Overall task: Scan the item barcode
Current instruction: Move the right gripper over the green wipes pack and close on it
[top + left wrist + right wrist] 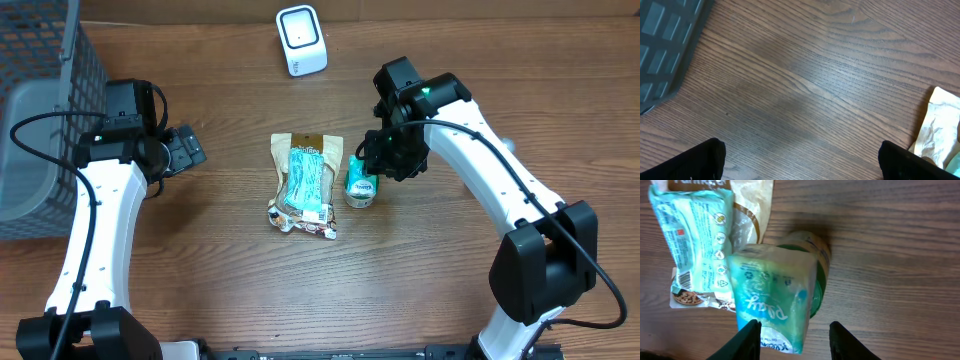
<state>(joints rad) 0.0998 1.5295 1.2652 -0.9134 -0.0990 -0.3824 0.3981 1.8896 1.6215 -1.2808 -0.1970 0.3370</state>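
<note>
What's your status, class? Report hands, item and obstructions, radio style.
Left hand open over table. Right hand open, over teal pack's edge, not yet gripped. Snack bag close beside pack; scanner at far edge.

The pack (775,295) is teal, the scanner (301,40) white.

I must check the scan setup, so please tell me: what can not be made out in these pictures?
- teal packet: no barcode readable in the right wrist view; overhead it is too small.
- green container: mostly hidden by the teal packet, right wrist view.
- right pincer: fingers cut by the lower edge; contact with the teal packet unclear.
- snack bag: left wrist view shows only a corner, cut by the right edge.
</note>
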